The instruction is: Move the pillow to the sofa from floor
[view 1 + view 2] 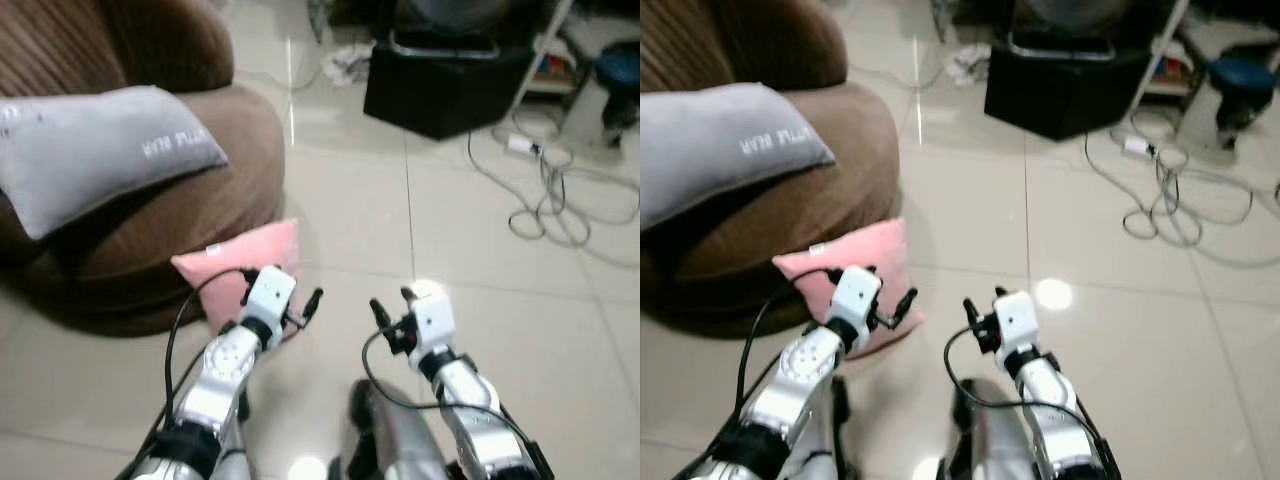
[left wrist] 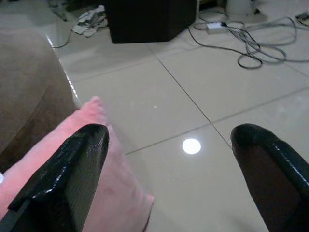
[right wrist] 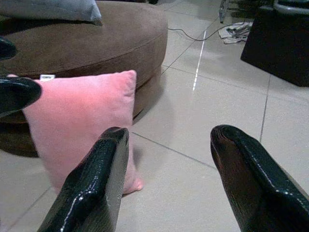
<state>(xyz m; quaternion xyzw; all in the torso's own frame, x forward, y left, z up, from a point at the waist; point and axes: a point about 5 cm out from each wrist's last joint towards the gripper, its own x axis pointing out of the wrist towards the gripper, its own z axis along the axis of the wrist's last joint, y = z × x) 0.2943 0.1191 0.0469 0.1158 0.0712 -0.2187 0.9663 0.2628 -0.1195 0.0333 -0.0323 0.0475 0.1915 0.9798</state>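
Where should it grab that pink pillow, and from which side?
Probably by the top edge, coming from above and in front. The pillow stands on edge on the floor, leaning against the sofa, so its top edge and right corner are free while its back is blocked. The open left claw is nearest, right beside it.

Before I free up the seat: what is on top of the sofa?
A grey pillow with pale lettering lies on the brown sofa. The seat under it is covered. The pink pillow leans against the sofa's front, on the floor.
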